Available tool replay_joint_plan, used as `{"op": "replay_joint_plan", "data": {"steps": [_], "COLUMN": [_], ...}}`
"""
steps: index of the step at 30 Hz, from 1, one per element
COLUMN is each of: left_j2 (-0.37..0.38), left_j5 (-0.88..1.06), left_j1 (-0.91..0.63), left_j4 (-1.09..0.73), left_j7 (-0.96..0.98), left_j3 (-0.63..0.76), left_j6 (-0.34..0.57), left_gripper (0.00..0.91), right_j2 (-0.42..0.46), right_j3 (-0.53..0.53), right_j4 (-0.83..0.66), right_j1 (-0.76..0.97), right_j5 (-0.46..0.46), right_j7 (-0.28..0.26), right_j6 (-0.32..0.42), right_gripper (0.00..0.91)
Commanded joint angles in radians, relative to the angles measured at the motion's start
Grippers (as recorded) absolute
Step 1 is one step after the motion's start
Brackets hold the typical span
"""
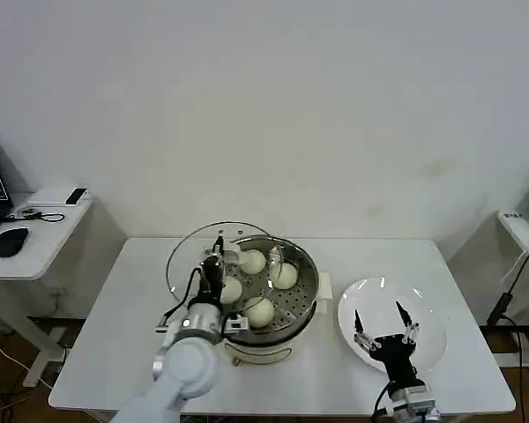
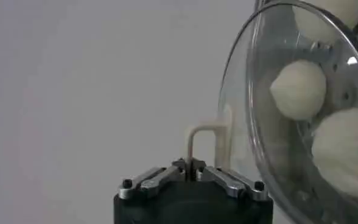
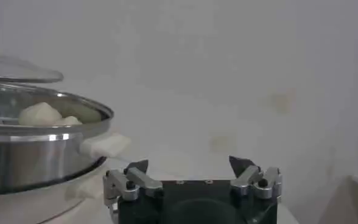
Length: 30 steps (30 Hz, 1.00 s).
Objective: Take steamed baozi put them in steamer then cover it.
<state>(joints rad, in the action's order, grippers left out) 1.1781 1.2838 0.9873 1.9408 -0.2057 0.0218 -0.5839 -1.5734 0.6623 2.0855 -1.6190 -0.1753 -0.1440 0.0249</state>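
Hands nearest: right hand (image 1: 384, 322) fingers spread, above white plate (image 1: 428, 308) near desk (image 1: 115, 308) front-right edge. Left hand (image 1: 217, 254) clamped on cover (image 1: 187, 248) handle, cover held tilted over steamer (image 1: 295, 304) left rim. Four steamed baozi (image 1: 259, 311) on perforated tray inside steamer, desk centre. No legible writing.

Even, bright diffuse light, no hard shadows. Soft shadow under the steamer (image 1: 273, 295) on the table (image 1: 115, 335). Small glare spots on the plate (image 1: 423, 308) right of the steamer. Left wrist view: cover (image 2: 301, 109) close and soft-focused, faint rim reflections.
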Motion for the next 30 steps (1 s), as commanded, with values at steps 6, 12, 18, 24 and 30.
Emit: {"op": "replay_joint_plan", "data": {"steps": [6, 12, 18, 24, 30], "left_j2": [0.118, 0.114, 0.119, 0.128, 0.133], "left_j5": [0.063, 0.075, 0.087, 0.095, 0.105], "left_j1": [-0.029, -0.019, 0.002, 0.001, 0.01], "left_j4": [-0.061, -0.057, -0.048, -0.06, -0.064], "left_j7": [-0.008, -0.018, -0.02, -0.018, -0.017], "left_j3": [0.099, 0.112, 0.112, 0.112, 0.108], "left_j6": [0.001, 0.005, 0.009, 0.015, 0.021], "left_gripper": [0.0, 0.0, 0.0, 0.0, 0.0], "right_j2": [-0.005, -0.005, -0.005, -0.005, -0.005], "right_j3": [-0.017, -0.019, -0.027, -0.031, -0.031], "right_j4": [-0.009, -0.011, -0.013, -0.016, -0.016], "right_j1": [0.0, -0.002, -0.002, -0.001, 0.0], "right_j5": [-0.014, -0.015, -0.019, -0.019, -0.017], "right_j7": [0.001, 0.002, 0.002, 0.001, 0.001], "right_j6": [0.002, 0.004, 0.004, 0.005, 0.005], "right_gripper": [0.907, 0.907, 0.907, 0.907, 0.907]}}
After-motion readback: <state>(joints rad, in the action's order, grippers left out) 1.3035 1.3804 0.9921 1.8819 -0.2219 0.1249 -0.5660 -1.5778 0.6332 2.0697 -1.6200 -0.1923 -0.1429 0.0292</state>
